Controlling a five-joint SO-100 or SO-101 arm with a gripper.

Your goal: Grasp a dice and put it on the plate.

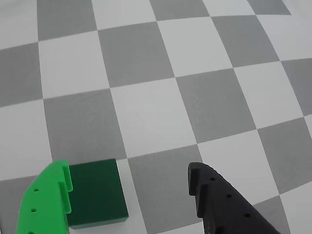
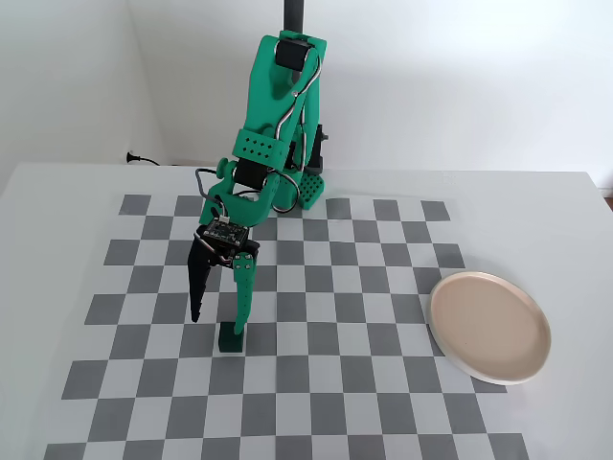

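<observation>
Green finger (image 1: pixel 46 200) is over the dice (image 1: pixel 96 193) at lower left, end effector (image 1: pixel 129 178) wide open and off-centre; closing may shove the cube across the counter (image 1: pixel 156 117).

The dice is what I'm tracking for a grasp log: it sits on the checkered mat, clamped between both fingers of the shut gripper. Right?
Not quite. The dice does sit on the checkered mat, but the gripper is open. In the wrist view only the green finger is over the dice, while the black finger stands well clear of it.
</observation>
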